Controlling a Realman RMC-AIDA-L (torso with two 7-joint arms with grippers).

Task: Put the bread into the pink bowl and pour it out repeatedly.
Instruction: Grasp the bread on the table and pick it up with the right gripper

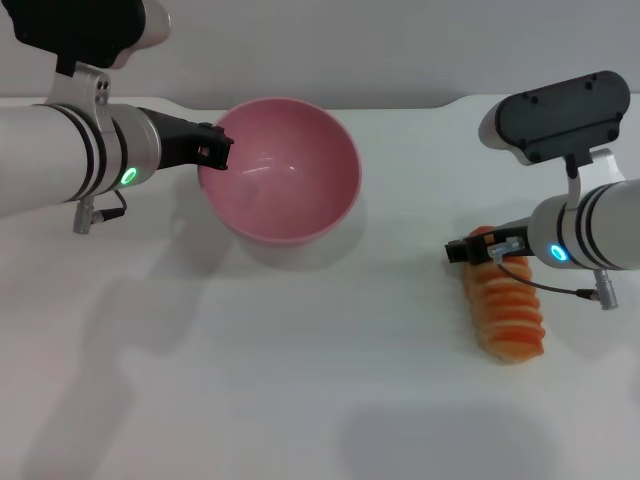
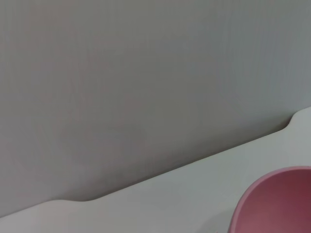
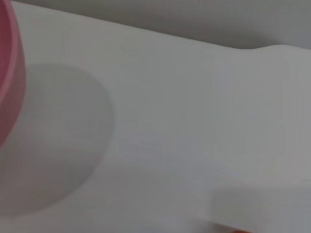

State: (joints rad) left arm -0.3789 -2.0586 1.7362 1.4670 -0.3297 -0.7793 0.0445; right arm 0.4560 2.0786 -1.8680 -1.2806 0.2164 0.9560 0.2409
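Head view | white table [image 1: 300, 400], grey wall [image 1: 320, 45] | left gripper [image 1: 215, 150] clamps pink bowl [image 1: 285, 175] rim | right gripper [image 1: 470, 250] state unclear

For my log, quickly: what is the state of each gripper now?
Left gripper: shut on the pink bowl rim.
Right gripper: at the bread; state cannot be told.

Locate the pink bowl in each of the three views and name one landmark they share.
Head view: the pink bowl is held upper centre-left above the white table, its rim at the left gripper.
Left wrist view: only a piece of its rim and wall shows in the lower right corner.
Right wrist view: a pink sliver at the left edge.
Shared landmark: the table's curved far edge against the grey wall.
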